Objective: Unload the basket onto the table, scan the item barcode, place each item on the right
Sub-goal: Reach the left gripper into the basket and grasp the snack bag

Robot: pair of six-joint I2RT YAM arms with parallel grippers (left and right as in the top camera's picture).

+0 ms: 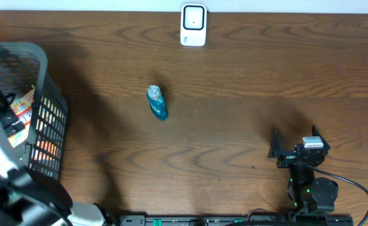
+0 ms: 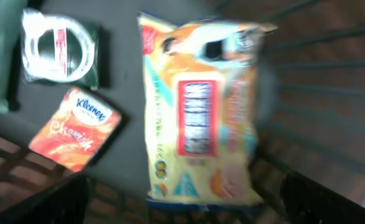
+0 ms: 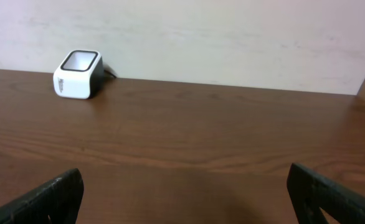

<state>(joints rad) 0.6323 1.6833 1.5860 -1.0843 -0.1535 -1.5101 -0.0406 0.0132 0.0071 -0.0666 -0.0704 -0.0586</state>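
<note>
Yellow packet (image 2: pixel 198 118) in basket (image 1: pixel 53 119), Kleenex pack (image 2: pixel 75 129) beside; left fingers (image 2: pixel 52 204), right fingers (image 3: pixel 45 199) wide open, empty.

Black right hand (image 1: pixel 294 134), black cable (image 1: pixel 353 181)

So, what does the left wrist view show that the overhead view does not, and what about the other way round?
Only the left wrist view: the basket's contents up close, a yellow packet with a red-framed label, an orange Kleenex pack and a dark packet with a white ring. Only the overhead view: the white scanner at the table's far edge, the blue bottle on the wood, and the open right gripper. Both: the grey basket, though overhead the left arm covers most of its inside.
</note>
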